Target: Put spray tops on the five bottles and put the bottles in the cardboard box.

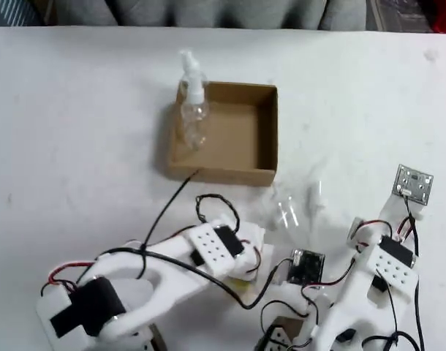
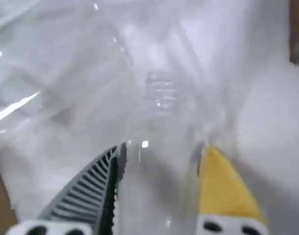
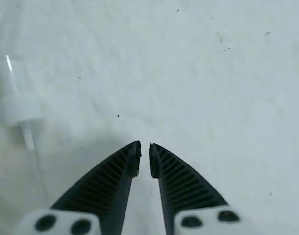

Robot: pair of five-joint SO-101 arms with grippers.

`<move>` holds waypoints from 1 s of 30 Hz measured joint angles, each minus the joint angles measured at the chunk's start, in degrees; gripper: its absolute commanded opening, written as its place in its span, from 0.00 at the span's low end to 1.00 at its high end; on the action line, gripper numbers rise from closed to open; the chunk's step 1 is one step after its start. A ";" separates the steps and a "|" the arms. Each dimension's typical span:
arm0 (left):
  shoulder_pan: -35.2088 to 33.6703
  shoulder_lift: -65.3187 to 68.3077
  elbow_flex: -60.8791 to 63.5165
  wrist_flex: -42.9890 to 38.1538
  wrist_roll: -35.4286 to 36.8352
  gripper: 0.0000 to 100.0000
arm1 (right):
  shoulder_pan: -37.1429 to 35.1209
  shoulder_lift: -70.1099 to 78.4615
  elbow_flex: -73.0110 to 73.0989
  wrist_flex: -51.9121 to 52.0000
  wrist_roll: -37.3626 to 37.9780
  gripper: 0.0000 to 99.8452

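A cardboard box (image 1: 263, 150) sits open at the table's middle. A clear bottle with a white spray top (image 1: 191, 102) stands at the box's left wall. In front of the box lie clear uncapped bottles (image 1: 284, 210), with a loose white spray top (image 1: 316, 194) (image 3: 19, 107) beside them. My left gripper (image 2: 159, 149) is shut on one clear bottle (image 2: 159, 191), its threaded neck (image 2: 161, 93) pointing away from the fingers. My right gripper (image 3: 145, 147) is shut with nothing in it, low over bare table beside the spray top.
The left arm (image 1: 208, 256) and the right arm (image 1: 387, 267) crowd the near edge with loose black cables (image 1: 172, 212). The white table (image 1: 77, 131) spreads wide left and right of the box.
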 measured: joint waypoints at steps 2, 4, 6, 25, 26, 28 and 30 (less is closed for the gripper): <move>-0.09 0.00 0.00 0.00 2.37 0.02 | 0.00 0.00 0.00 0.00 0.00 0.02; -0.09 0.00 0.00 0.00 5.19 0.02 | 0.00 0.00 0.00 0.00 0.00 0.02; -0.44 0.00 0.00 0.00 8.44 0.02 | 0.00 0.00 0.00 0.00 0.00 0.02; -21.19 0.18 -1.14 4.48 18.99 0.26 | 0.00 0.00 0.09 0.00 0.00 0.02; -21.19 0.18 -1.41 5.10 18.29 0.31 | 0.00 0.00 0.18 0.00 0.00 0.02; -21.54 0.18 -2.29 6.33 17.05 0.38 | 0.00 0.00 0.18 0.00 0.00 0.02; -21.80 0.18 -2.73 8.26 16.62 0.41 | 0.00 0.00 0.18 0.00 0.00 0.02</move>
